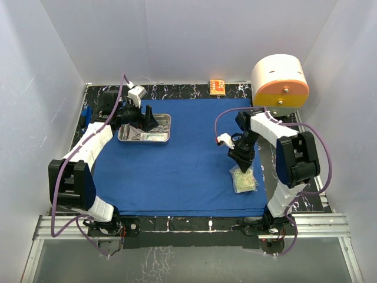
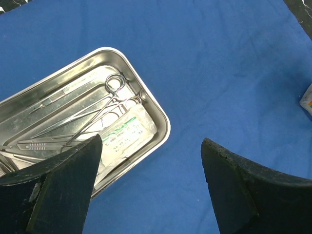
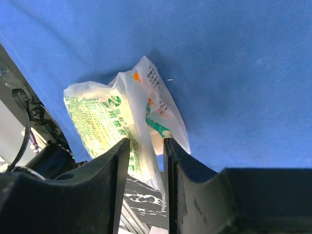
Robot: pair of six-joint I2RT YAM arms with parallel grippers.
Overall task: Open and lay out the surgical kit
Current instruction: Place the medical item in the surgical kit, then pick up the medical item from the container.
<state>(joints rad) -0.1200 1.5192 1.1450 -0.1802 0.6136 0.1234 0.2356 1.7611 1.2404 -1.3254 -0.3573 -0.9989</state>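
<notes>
White walls close in a black marbled table, most of it covered by the royal-blue cloth of the surgical kit, spread flat. On the cloth's far left part sits the steel tray, holding ring-handled forceps, other slim metal instruments and a sealed packet with green print, which lies by the forceps' rings. The left gripper hangs over the tray's far side, its jaws spread wide with nothing between them.

On the cloth's near right part, close to its edge, lie clear plastic packets with green lettering, apparently two that overlap. The right gripper is just above them, its fingers a narrow gap apart with the packet film in that gap; whether it is pinched cannot be told.

Beyond the cloth, a small orange box rests at the far edge and a cream-and-orange cylinder stands at the far right corner.
</notes>
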